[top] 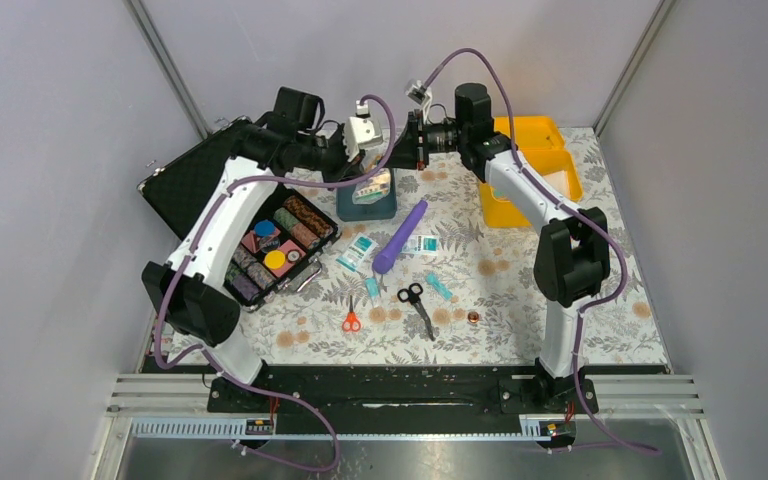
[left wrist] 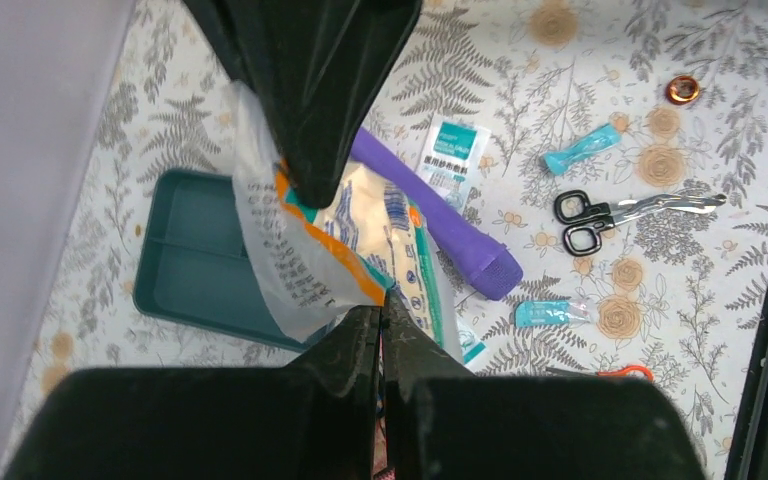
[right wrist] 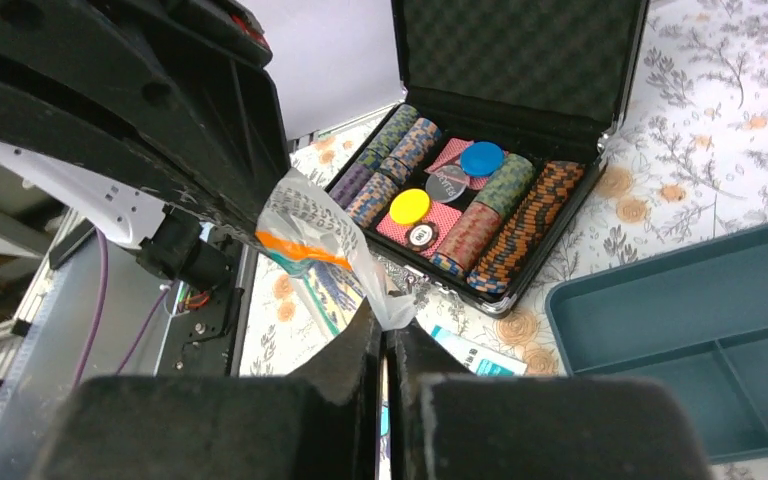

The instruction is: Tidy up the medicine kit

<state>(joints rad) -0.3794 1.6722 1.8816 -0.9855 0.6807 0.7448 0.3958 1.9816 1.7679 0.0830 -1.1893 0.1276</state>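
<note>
The yellow medicine kit (top: 535,160) stands open at the back right. Its teal divided tray (top: 367,203) sits apart at the back middle and shows in the left wrist view (left wrist: 195,270) and the right wrist view (right wrist: 700,340). My left gripper (top: 352,158) (left wrist: 382,300) and my right gripper (top: 407,152) (right wrist: 385,322) are both shut on one clear plastic packet (left wrist: 330,240) (right wrist: 325,235) with orange and teal print. They hold it in the air above the tray, each gripping an opposite edge.
An open black case (top: 265,245) (right wrist: 470,210) of coloured chip rolls lies at the left. On the floral cloth lie a purple stick (top: 398,235) (left wrist: 450,225), sachets (top: 358,252), black scissors (top: 417,300) (left wrist: 600,213), orange scissors (top: 351,318), blue vials (left wrist: 580,150) and a copper ring (top: 473,318).
</note>
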